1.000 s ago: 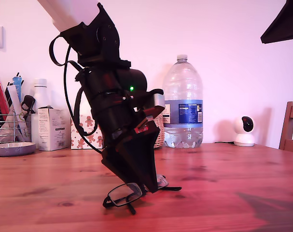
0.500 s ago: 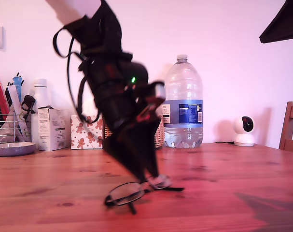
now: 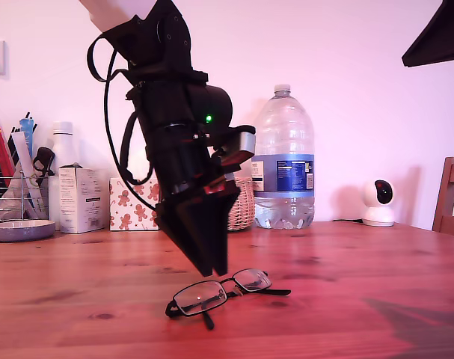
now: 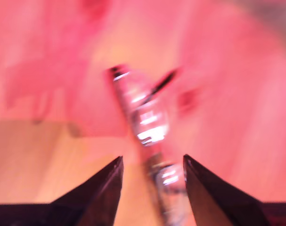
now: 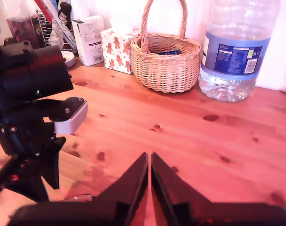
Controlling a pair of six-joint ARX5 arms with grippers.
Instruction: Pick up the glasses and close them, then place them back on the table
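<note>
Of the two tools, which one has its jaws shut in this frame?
My second tool: its jaws meet at the tips. My first tool shows a clear gap, with the glasses below on the table.

The glasses (image 3: 221, 290), a thin black frame with rectangular clear lenses, rest on the table (image 3: 361, 277) near its front edge, a little to the exterior view's left of centre. One slim temple arm sticks out toward the exterior view's right, another short piece toward the camera. The reddish-brown tabletop shows grain and dark knots.
</note>
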